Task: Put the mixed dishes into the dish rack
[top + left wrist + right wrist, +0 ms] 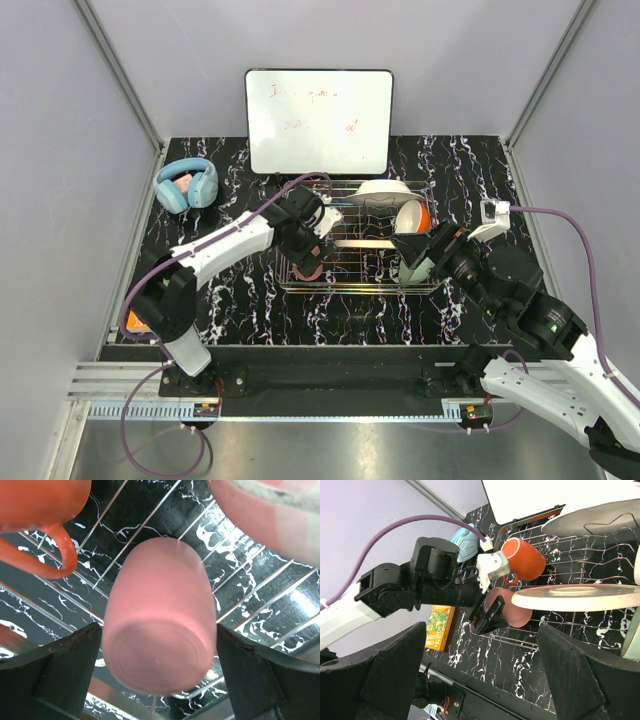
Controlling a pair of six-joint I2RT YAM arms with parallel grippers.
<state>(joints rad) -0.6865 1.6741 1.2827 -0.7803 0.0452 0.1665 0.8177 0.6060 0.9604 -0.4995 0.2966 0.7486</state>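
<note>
The silver wire dish rack (345,283) stands mid-table. My left gripper (308,250) reaches into its left end and is open around the small pink cup (160,615), with a finger on either side, just above the wires. The orange mug (35,510) and the large pink plate (280,515) sit close beside the cup. The white plate (385,190), the orange bowl with white inside (412,215) and the mint-green bowl (410,272) are in the rack's right part. My right gripper (480,665) is open and empty, hovering at the rack's right front by the mint-green bowl (632,640).
A white board (320,120) leans at the back. Light-blue headphones (187,184) lie at the back left. An orange book (440,627) lies at the table's left front edge. Grey walls close in both sides.
</note>
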